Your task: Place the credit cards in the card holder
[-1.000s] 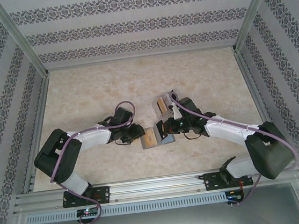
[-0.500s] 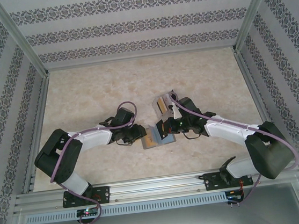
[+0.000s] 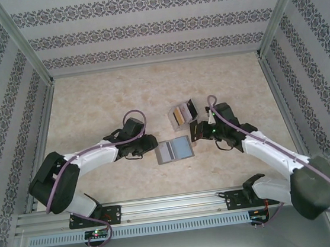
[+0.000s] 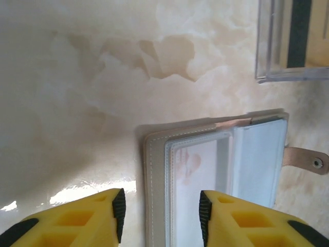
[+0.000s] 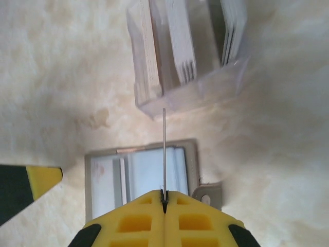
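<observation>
The grey card holder (image 3: 174, 151) lies open on the table, its clear inner pockets facing up (image 4: 216, 175) (image 5: 139, 175). My right gripper (image 3: 197, 130) (image 5: 164, 194) hovers just right of it, shut on a thin credit card (image 5: 164, 149) seen edge-on, sticking out over the holder's right panel. My left gripper (image 3: 151, 144) (image 4: 162, 211) is open at the holder's left edge, one finger over the table and the other over the left panel, with nothing between them. More credit cards (image 5: 180, 51) stand in the clear box.
A small clear plastic box (image 3: 182, 114) (image 4: 293, 41) with several cards sits just behind the holder. The holder's tan snap tab (image 4: 307, 160) pokes out on its right side. Metal frame rails and patterned walls ring the table.
My right gripper has drawn back to the right, off the holder, with a card. The tan card that covered the holder's left panel is gone from there. The left arm has risen a little.
</observation>
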### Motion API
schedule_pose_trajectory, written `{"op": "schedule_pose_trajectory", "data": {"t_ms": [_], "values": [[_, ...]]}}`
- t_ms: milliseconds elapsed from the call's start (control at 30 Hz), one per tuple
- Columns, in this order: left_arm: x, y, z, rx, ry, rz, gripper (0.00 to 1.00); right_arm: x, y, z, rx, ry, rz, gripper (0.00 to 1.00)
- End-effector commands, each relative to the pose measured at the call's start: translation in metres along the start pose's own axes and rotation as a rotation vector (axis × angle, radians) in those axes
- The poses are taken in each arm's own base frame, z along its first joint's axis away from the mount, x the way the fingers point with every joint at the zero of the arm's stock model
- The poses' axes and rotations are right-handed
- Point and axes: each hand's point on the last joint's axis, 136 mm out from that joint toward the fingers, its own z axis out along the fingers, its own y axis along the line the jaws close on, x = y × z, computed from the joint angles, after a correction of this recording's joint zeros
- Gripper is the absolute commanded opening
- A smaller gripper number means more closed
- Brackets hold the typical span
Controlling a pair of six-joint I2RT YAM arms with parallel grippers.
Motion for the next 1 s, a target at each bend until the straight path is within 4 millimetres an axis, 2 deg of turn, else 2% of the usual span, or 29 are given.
{"op": "schedule_pose_trajectory", "data": {"t_ms": [0,100,233,333,467,700,867,967], "values": [[0.003,-0.001,-0.001,0.016,-0.007,0.03,0.48,0.009,0.025,0.002,-0.147,0.034,-0.055,0.01],[0.003,-0.015,0.005,0.078,0.017,0.042,0.49,0.027,0.047,0.018,-0.233,0.117,-0.074,0.0],[0.008,-0.02,0.013,0.09,0.057,0.043,0.49,0.049,0.059,0.041,-0.267,0.174,-0.072,0.0],[0.011,-0.018,0.018,0.089,0.08,0.036,0.46,0.061,0.05,0.055,-0.247,0.195,-0.044,0.0],[0.016,-0.016,0.021,0.086,0.095,0.027,0.44,0.07,0.039,0.061,-0.224,0.203,-0.039,0.0],[0.019,-0.012,0.027,0.073,0.113,0.024,0.41,0.077,0.04,0.07,-0.273,0.229,-0.005,0.0],[0.021,-0.01,0.031,0.066,0.127,0.023,0.38,0.084,0.031,0.081,-0.255,0.251,0.029,0.0],[0.022,-0.007,0.031,0.058,0.131,0.022,0.36,0.084,0.031,0.08,-0.255,0.255,0.049,0.0]]}}
